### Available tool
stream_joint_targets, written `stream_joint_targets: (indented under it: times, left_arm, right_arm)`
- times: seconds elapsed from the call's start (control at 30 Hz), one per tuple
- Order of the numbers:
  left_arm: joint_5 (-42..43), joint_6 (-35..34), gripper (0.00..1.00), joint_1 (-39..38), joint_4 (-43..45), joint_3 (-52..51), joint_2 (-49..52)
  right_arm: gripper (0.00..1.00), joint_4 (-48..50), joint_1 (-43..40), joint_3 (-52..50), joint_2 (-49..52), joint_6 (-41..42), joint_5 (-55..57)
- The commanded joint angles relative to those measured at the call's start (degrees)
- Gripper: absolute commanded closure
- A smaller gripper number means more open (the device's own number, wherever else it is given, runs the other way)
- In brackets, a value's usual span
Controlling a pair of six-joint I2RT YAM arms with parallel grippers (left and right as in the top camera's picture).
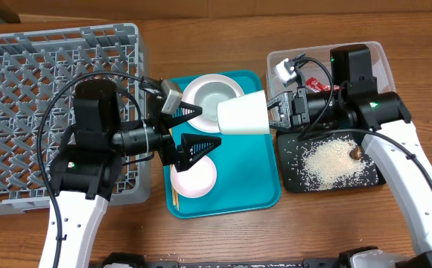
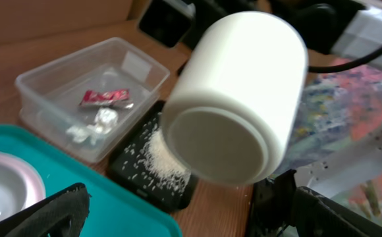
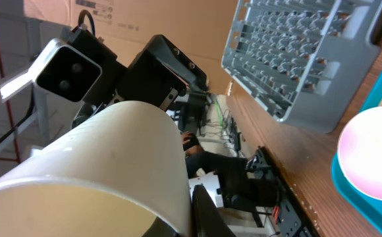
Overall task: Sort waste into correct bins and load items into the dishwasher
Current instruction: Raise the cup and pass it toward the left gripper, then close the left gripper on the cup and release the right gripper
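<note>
My right gripper [image 1: 279, 112] is shut on the small white cup [image 1: 243, 115] and holds it on its side above the teal tray [image 1: 253, 179]. In the left wrist view the cup's base [image 2: 234, 99] faces the camera. My left gripper [image 1: 195, 128] is open and empty, just left of the cup, its fingers [image 2: 191, 224] spread wide below it. In the right wrist view the cup [image 3: 99, 171] fills the lower left beside the right gripper's finger [image 3: 201, 214]. The grey-green bowl [image 1: 213, 94] and the pink bowl [image 1: 194, 177] sit on the tray. The chopsticks [image 1: 175, 198] lie by its front left.
The grey dish rack [image 1: 45, 112] stands at the left. The black tray [image 1: 294, 179] holds rice [image 1: 331, 164] and a brown scrap [image 1: 356, 153]. The clear tub [image 1: 380, 56] holds the red wrapper [image 2: 105, 97] and the crumpled napkin [image 2: 95, 125].
</note>
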Motion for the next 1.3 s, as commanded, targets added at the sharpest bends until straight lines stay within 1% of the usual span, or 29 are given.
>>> stream_joint_targets:
  times: [0.0,0.1,0.17,0.47,0.63,0.9,1.03,1.1,1.27]
  left_arm:
    - [5.5,-1.7,0.0,-1.5,2.9,0.9,-0.2]
    - [7.6,-4.0,0.0,-2.7,6.1,0.9,-0.2]
    - [7.6,-5.3,0.0,-3.8,8.0,0.9,-0.2]
    - [7.6,-5.3,0.0,-5.0,8.5,0.9,-0.2]
    - [7.5,-6.8,0.0,-5.4,10.5,0.9,-0.2]
    - [5.0,-7.2,0.01,-7.7,10.9,0.9,-0.2]
    - [4.5,-7.2,0.06,-8.6,10.9,0.9,-0.2]
    - [3.7,-7.2,0.13,-8.6,10.9,0.9,-0.2]
    - [1.8,-7.2,0.24,-8.6,10.9,0.9,-0.2]
  right_arm:
    - [0.96,0.7,1.2,0.4,0.2,-0.8,-3.3]
    - [0.96,1.7,2.2,0.4,0.2,-0.8,-3.3]
    - [0.96,1.7,3.0,0.4,0.2,-0.8,-3.1]
    - [0.96,1.8,3.5,0.4,0.3,-0.5,-3.1]
    - [0.96,1.8,4.4,0.4,0.3,-0.5,-3.1]
    - [0.96,2.7,5.9,0.4,0.3,-0.5,-3.1]
    - [0.96,2.7,6.0,0.4,0.3,-0.5,-3.2]
    - [0.96,2.7,6.0,0.4,0.3,-0.5,-3.4]
    - [0.96,2.7,6.0,0.4,0.3,-0.5,-3.4]
